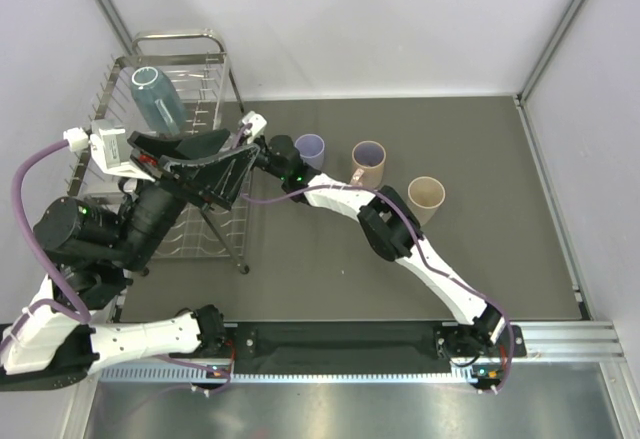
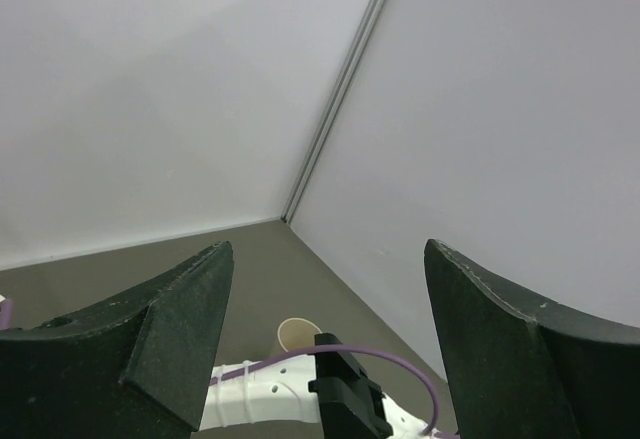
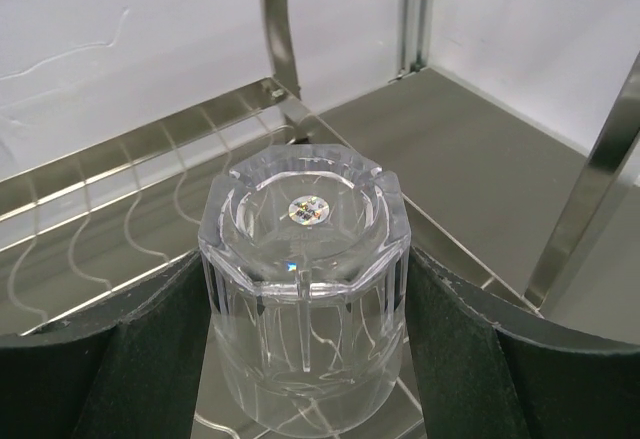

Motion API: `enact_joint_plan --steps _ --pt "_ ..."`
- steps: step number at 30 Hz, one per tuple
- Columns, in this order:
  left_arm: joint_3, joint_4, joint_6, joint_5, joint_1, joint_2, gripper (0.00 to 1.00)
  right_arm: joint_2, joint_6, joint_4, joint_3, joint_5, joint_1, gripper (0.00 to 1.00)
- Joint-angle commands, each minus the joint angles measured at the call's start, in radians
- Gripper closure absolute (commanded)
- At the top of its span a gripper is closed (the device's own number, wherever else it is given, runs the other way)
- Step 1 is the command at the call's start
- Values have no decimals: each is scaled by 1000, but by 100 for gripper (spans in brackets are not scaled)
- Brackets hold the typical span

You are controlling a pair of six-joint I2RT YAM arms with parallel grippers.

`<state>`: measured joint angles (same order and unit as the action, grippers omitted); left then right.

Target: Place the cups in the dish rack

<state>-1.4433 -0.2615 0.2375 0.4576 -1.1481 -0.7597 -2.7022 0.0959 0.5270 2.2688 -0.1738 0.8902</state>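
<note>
The dish rack (image 1: 215, 59) stands at the far left with a teal-blue cup (image 1: 155, 99) in it. Both arms crowd over it, so a careless swing could knock them together. The left gripper (image 2: 328, 249) gapes wide and empty. The right gripper (image 3: 300, 259) clasps the upside-down clear glass (image 3: 300, 309) over the rack's wires. If let go unseated, the glass could tip or slide off.

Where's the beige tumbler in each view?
Top: beige tumbler is right of centre, beside the right arm.
Left wrist: bottom centre, probably the same cup, only its rim showing behind that arm.
Right wrist: not in it.
Shared landmark: the right arm's white link with its purple cable, in top and left wrist only.
</note>
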Motion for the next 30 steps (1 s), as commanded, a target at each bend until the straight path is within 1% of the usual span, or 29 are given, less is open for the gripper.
enact_joint_plan --steps 1,7,10,11,13,14,16,17,19,21,22,24,25,29,30 --pt "3 38 5 4 -1 -3 18 -24 -51 34 101 40 22 95" --pt "6 27 2 12 -2 0 18 -59 -85 5 130 76 29 89" --pt "12 27 3 10 -1 0 18 -59 -87 10 130 88 30 79" --pt "14 28 5 10 -1 0 18 -57 -88 8 130 92 29 71" --pt "12 25 6 15 -1 -1 18 -59 -88 7 130 94 29 61" --pt "12 22 6 15 -2 -3 18 -57 -88 5 132 92 27 54" --pt "9 21 5 23 -2 -4 18 -57 -88 2 129 92 30 43" --pt "9 18 8 26 -2 -4 18 -53 -85 -4 127 92 30 31" --pt "9 13 11 32 -1 -3 18 -45 -84 -10 126 99 32 19" --pt "9 5 17 33 -1 -1 18 -35 -79 -15 120 100 32 13" --pt "9 4 19 33 -1 -1 18 -34 -76 -18 118 100 32 13" --pt "9 -2 25 39 -1 -4 18 -21 -68 -25 113 88 32 3" --pt "8 -4 29 41 -1 -3 18 -15 -64 -27 107 82 33 0" --pt "-14 -27 62 49 -1 -13 18 87 -16 -1 16 73 35 0" --pt "-22 -33 66 49 -1 -19 18 111 -3 20 -39 68 33 0"
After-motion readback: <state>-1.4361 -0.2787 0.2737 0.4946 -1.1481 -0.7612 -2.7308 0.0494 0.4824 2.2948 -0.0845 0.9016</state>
